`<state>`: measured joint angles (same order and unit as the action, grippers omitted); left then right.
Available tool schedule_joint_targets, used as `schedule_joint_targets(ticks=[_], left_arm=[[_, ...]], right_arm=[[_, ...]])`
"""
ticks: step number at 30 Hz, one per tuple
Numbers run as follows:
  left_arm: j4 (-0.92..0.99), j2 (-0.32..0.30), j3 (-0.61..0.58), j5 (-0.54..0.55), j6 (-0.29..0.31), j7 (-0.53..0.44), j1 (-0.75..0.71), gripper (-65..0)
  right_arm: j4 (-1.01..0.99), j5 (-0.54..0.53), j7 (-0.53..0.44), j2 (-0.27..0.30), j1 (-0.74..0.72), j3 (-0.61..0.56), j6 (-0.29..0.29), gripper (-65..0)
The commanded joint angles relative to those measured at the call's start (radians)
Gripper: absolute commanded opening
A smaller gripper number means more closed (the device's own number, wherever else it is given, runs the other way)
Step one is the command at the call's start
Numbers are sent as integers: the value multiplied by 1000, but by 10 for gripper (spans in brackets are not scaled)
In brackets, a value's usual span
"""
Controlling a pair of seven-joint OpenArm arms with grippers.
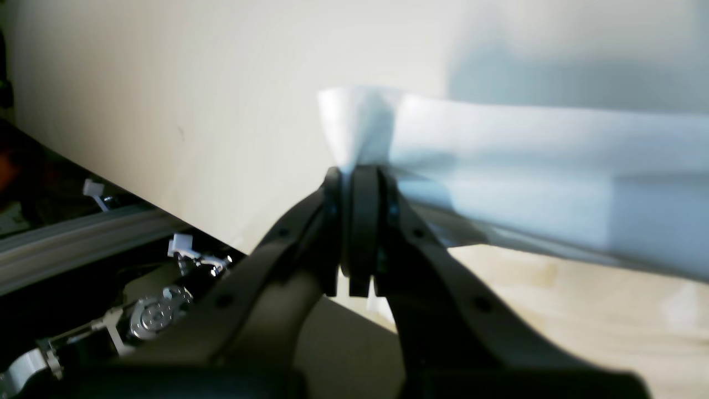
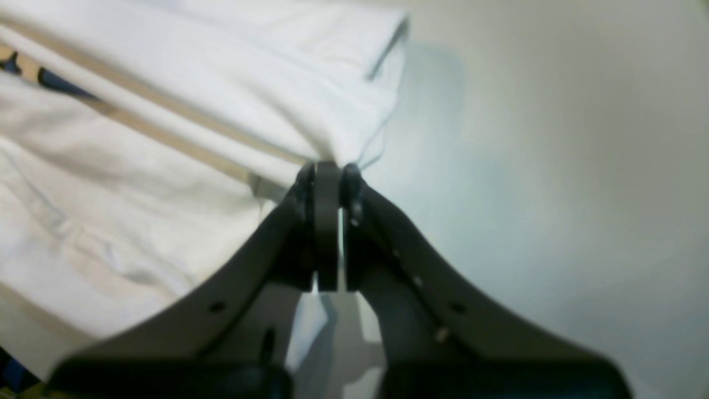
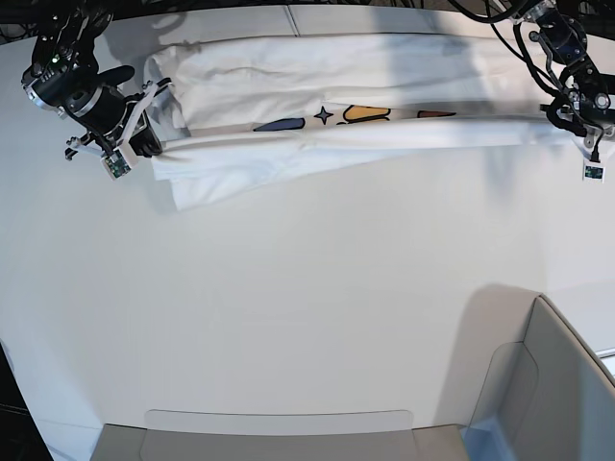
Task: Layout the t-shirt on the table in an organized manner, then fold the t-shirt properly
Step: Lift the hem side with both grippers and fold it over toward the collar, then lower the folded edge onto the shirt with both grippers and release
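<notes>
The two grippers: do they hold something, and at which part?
Both hold the t-shirt: left gripper and right gripper each shut on an edge at opposite ends.

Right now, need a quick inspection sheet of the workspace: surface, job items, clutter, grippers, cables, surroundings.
Surface: white table, bare in front.
Job's things: t-shirt stretched along the far edge, a fold doubled over, print partly showing.
Clutter: nothing seen.
Grippers: left gripper shut on the shirt's end; right gripper shut on the other end.
Cables: black cables trail over the left arm.
Surroundings: grey corner piece at the near edge.
</notes>
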<state>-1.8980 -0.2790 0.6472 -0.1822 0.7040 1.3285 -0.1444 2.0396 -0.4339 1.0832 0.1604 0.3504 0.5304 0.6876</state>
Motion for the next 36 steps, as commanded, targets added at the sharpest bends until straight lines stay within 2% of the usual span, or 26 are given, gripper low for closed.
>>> schedule_joint_targets(ticks=[1,6,8,13,15,19,23,24,27,29,36], left_arm=[[-18,-19,9,-21,-6,-5,-1,-650],[-16,-19,9,-21,-6,-8,-47,-650],[-15,-19,3,-21,-6,-10,-59,-650],[-7,2,1,-21,-6,-11,-68,-650],[30,21,1,-21,-6,-30,-76,-650],[151,40,4,-30,-6,-126,-76,-650],[228,37,7,-30,-6,-148,-76,-650],[234,37,9,-30,-6,-151,-76,-638],[232,37,10,-30,-6,-155,-76,-532],[232,37,12,-30,-6,-155,-74,-484],[232,40,98,-23,-6,-155,-70,-469]], right_arm=[[19,2,-13,14,2,9,11,-650],[19,4,-13,18,36,9,11,-650],[17,4,-13,41,54,9,11,-650],[11,13,-13,51,92,6,11,-650],[11,65,-13,44,95,1,11,-650],[10,189,-13,18,92,-49,11,-650],[10,252,-13,1,92,-85,11,-650],[10,257,-13,-5,92,-86,11,-650],[10,257,-13,-6,92,-85,11,-650],[10,257,-13,-6,91,-85,11,-650],[10,258,-13,-5,92,-85,11,-650]])
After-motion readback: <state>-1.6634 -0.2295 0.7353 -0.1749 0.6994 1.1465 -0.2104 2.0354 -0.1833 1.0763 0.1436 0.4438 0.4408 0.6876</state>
